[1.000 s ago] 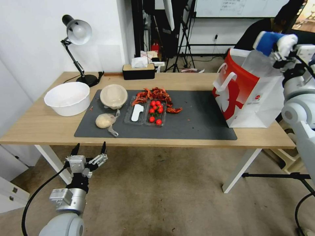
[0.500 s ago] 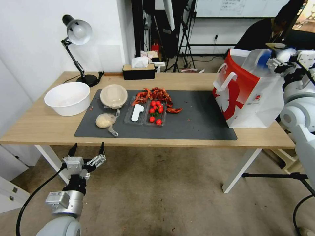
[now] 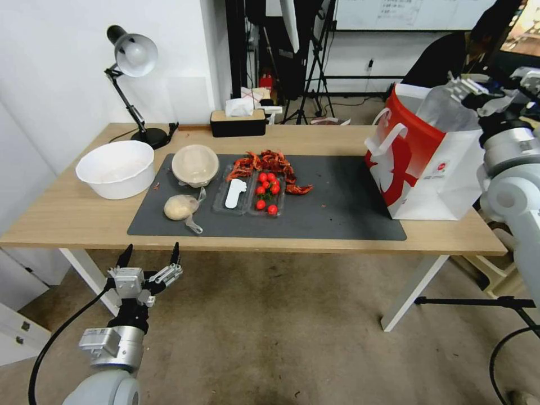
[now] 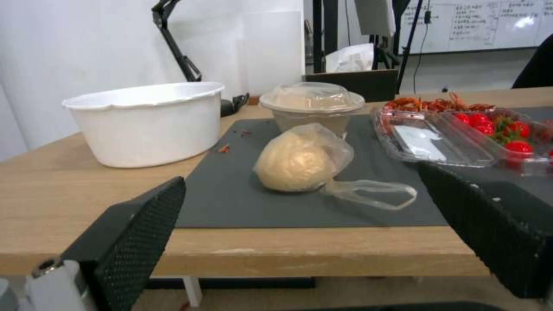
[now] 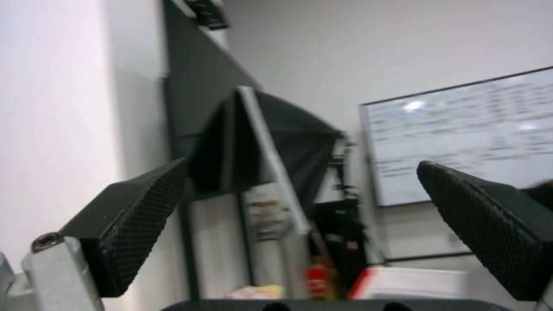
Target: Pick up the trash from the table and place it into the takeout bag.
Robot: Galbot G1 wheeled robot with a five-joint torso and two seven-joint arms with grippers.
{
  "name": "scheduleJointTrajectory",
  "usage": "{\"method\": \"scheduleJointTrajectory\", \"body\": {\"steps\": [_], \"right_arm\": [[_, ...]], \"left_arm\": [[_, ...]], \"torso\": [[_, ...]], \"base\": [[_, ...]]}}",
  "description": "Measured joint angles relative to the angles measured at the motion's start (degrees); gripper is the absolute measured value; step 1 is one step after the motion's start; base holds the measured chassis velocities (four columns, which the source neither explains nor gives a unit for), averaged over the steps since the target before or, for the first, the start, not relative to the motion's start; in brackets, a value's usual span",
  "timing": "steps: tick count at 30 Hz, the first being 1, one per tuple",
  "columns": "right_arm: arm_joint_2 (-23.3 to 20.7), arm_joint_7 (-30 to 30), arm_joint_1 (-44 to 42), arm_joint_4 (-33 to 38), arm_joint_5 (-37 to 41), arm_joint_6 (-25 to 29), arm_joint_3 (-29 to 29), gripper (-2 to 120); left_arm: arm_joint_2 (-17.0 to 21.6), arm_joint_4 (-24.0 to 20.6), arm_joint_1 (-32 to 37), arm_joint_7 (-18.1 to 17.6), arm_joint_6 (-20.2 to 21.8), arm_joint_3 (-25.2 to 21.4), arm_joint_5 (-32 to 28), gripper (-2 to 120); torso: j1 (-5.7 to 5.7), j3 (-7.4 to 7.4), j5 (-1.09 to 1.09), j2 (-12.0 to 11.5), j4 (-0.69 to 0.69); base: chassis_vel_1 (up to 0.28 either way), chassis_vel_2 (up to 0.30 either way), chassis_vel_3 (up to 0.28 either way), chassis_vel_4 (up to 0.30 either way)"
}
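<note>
On the table (image 3: 67, 214), the small clear bag with a beige lump (image 3: 179, 207) (image 4: 300, 162) lies at the dark mat's left end. The round beige lidded bowl (image 3: 194, 164) (image 4: 311, 101) stands just behind it. The red and white takeout bag (image 3: 427, 163) stands upright at the table's right end. My right gripper (image 3: 472, 93) (image 5: 300, 224) hovers above the bag's open top, open with nothing between its fingers. My left gripper (image 3: 149, 256) (image 4: 300, 242) hangs open in front of the table's front edge, facing the clear bag.
A large white bowl (image 3: 116, 167) sits at the table's left. A clear tray with cherry tomatoes (image 3: 250, 194) and red shell scraps (image 3: 267, 163) occupy the mat's middle. A desk lamp (image 3: 132, 56) and tissue box (image 3: 237, 121) stand at the back edge.
A second ago my right gripper held the blue white-lidded cup above the takeout bag. The cup has left the fingers and the gripper has opened and turned. The left arm barely moved.
</note>
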Motion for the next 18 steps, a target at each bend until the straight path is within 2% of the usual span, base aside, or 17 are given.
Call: {"method": "scheduleJointTrajectory", "body": {"steps": [4, 7, 8, 10, 11, 13, 18], "right_arm": [[0.6, -2.1, -1.9, 1.4, 0.1, 1.3, -0.2, 100], [2.5, -5.9, -9.2, 6.5, -4.0, 3.8, -1.4, 100], [2.5, -5.9, -9.2, 6.5, -4.0, 3.8, -1.4, 100], [4.4, -7.3, -14.6, 8.5, -11.6, 5.4, -1.8, 100], [4.4, -7.3, -14.6, 8.5, -11.6, 5.4, -1.8, 100], [6.2, -7.6, -19.7, 9.7, -18.7, 7.1, -2.4, 100], [9.8, -5.5, -27.5, 11.8, -27.3, 9.0, -3.4, 100]], "left_arm": [[0.1, 0.2, -0.1, 0.0, 0.0, 0.0, 0.0, 100], [0.3, 0.6, -0.5, 0.0, 0.0, 0.0, 0.0, 100], [0.3, 0.6, -0.5, 0.0, 0.0, 0.0, 0.0, 100], [0.2, 0.9, -0.6, 0.0, 0.1, 0.0, -0.1, 100], [0.2, 0.9, -0.6, 0.0, 0.1, 0.0, -0.1, 100], [0.3, 1.2, -0.8, 0.0, 0.1, 0.0, -0.1, 100], [0.5, 1.6, -1.0, 0.0, 0.1, 0.0, -0.3, 100]], "torso": [[0.0, 0.0, 0.01, 0.0, -0.01], [0.0, 0.0, -0.01, 0.0, 0.0], [0.0, 0.0, -0.01, 0.0, 0.0], [0.0, 0.0, 0.0, 0.0, -0.01], [0.0, 0.0, 0.0, 0.0, -0.01], [0.0, 0.0, 0.01, 0.0, -0.02], [0.0, -0.01, -0.01, 0.0, 0.0]], "base": [[0.0, 0.0, 0.0, 0.0], [0.0, 0.0, 0.0, 0.0], [0.0, 0.0, 0.0, 0.0], [0.0, 0.0, 0.0, 0.0], [0.0, 0.0, 0.0, 0.0], [0.0, 0.0, 0.0, 0.0], [0.0, 0.0, 0.0, 0.0]]}}
